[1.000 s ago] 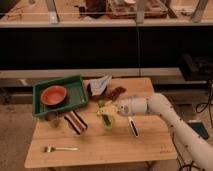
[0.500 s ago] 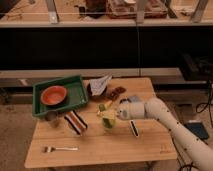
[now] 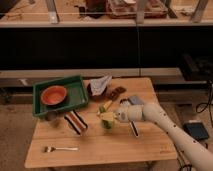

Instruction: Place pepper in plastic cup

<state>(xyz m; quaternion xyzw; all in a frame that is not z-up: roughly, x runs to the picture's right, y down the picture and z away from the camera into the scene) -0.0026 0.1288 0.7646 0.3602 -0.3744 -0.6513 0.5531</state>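
Note:
The plastic cup (image 3: pixel 107 123), a small yellow-green tumbler, stands near the middle of the wooden table (image 3: pixel 100 150). A dark green bit, seemingly the pepper (image 3: pixel 101 109), shows just above the cup's rim, next to a yellow elongated piece (image 3: pixel 107 105). My gripper (image 3: pixel 114 116) reaches in from the right on its white arm (image 3: pixel 155 117) and sits right at the cup's upper right side. I cannot tell whether the pepper is held or rests in the cup.
A green tray (image 3: pixel 75 100) with an orange bowl (image 3: pixel 53 94) sits at the back left. A small grey cup (image 3: pixel 51 116) and a striped item (image 3: pixel 76 123) lie in front of it. A fork (image 3: pixel 60 148) lies front left, a crumpled bag (image 3: pixel 100 84) at the back, a dark brush (image 3: pixel 134 129) under the arm.
The arm has moved down a little, and my gripper has opened beside the cup.

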